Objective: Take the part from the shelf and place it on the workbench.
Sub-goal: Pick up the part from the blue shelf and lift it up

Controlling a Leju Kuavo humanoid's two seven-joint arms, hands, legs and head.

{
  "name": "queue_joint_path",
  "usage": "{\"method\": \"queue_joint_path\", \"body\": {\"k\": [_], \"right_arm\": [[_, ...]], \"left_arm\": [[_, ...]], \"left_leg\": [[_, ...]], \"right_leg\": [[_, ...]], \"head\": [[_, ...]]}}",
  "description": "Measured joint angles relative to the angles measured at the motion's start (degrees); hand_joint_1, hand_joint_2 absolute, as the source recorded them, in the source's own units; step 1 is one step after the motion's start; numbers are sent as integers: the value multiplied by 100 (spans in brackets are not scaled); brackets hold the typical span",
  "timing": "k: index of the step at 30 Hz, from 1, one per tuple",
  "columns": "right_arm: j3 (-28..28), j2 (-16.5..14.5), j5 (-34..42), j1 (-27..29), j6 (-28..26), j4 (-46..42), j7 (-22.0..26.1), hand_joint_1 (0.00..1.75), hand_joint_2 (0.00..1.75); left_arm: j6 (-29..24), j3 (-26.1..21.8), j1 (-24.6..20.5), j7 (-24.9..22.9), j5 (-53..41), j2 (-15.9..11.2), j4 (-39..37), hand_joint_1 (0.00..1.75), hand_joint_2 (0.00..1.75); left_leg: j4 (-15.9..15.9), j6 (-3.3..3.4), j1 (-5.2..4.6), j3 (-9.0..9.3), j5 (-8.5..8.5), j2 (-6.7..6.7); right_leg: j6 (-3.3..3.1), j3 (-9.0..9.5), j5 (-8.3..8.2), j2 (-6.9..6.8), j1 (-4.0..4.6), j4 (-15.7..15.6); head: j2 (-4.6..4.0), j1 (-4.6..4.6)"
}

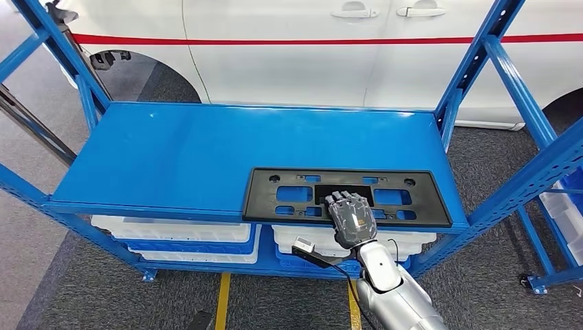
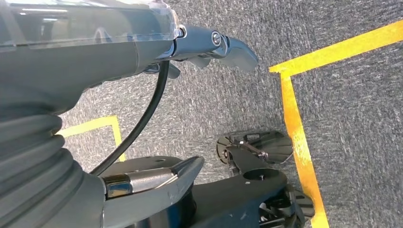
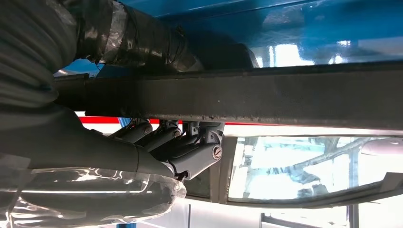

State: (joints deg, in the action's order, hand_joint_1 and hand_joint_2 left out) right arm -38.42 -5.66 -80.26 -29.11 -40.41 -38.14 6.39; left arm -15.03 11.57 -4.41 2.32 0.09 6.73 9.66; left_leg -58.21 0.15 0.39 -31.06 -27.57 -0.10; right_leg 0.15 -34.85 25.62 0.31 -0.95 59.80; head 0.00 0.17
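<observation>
Grasp step: right hand (image 1: 352, 217) wraps the near edge of the black part (image 1: 347, 196) just above the blue shelf (image 1: 172, 155), fingers through a cutout. Next: lift clear. Left hand (image 2: 142, 52) hangs; grip unclear.

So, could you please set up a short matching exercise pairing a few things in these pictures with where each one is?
Things:
1. black part
2. right hand
3. white bins
4. white car

Places:
A. behind the shelf
B. under the blue shelf top
C. held just above the blue shelf top
D. resting on the black part

Pairs: 1-C, 2-D, 3-B, 4-A
</observation>
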Motion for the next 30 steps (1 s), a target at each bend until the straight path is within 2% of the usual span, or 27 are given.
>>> {"method": "queue_joint_path", "body": {"k": [4, 9, 15, 21, 30], "right_arm": [[0, 2, -124, 48, 0, -142, 28, 175, 175], [0, 11, -466, 98, 0, -739, 147, 175, 175], [-209, 2, -592, -251, 2, -1356, 179, 175, 175], [-517, -4, -612, -485, 7, -1592, 75, 175, 175], [-619, 10, -621, -538, 9, -1683, -21, 175, 175]], "left_arm": [[25, -1, 0, 75, -19, 3, 0, 0, 175], [655, -24, -19, 646, -100, 7, 1, 0, 175], [1215, -16, -107, 789, -237, 7, 4, 0, 175], [1325, -16, -168, 710, -224, 25, 20, 0, 175], [1318, -16, -174, 695, -205, 28, 20, 0, 175]], "left_leg": [[0, 0, 0, -6, 0, 0], [0, 0, 0, -14, 0, 0], [-1, 0, 0, -15, 1, 0], [-2, 1, 0, -15, 2, -2], [-2, 1, 0, -18, 1, -2]], "right_leg": [[0, -6, 0, 1, 0, 0], [0, -13, 0, 1, 0, 1], [2, -14, -2, 0, 0, 1], [2, -14, -2, 0, 0, 1], [3, -15, -2, 0, 0, -1]], "head": [[0, 0], [0, 0], [0, 0], [0, 0], [0, 0]]}}
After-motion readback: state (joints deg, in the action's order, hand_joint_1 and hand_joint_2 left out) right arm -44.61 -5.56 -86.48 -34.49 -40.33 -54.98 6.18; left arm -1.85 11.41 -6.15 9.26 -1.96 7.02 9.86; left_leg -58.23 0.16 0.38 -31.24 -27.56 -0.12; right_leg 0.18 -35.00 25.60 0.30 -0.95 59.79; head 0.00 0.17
